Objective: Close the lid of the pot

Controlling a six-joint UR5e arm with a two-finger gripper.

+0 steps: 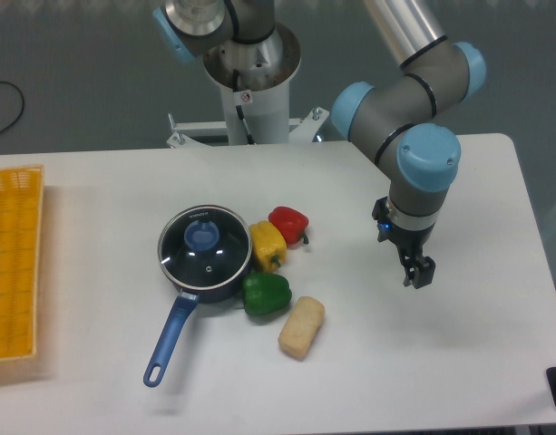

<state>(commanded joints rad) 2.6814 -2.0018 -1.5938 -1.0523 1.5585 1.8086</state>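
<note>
The dark-blue pot point(225, 288) stands left of the table's centre, its bright-blue handle point(167, 340) pointing toward the front left. The glass lid point(205, 249) with its blue knob point(201, 237) lies flat on the pot's rim and covers it. My gripper point(419, 275) hangs pointing down over the bare table well to the right of the pot, apart from everything and holding nothing. Its fingers look dark and close together from this angle, and I cannot make out a gap between them.
A yellow pepper point(268, 245), a red pepper point(289, 222) and a green pepper point(266, 294) crowd the pot's right side. A beige bread roll point(302, 327) lies in front of them. A yellow crate point(13, 263) sits at the left edge.
</note>
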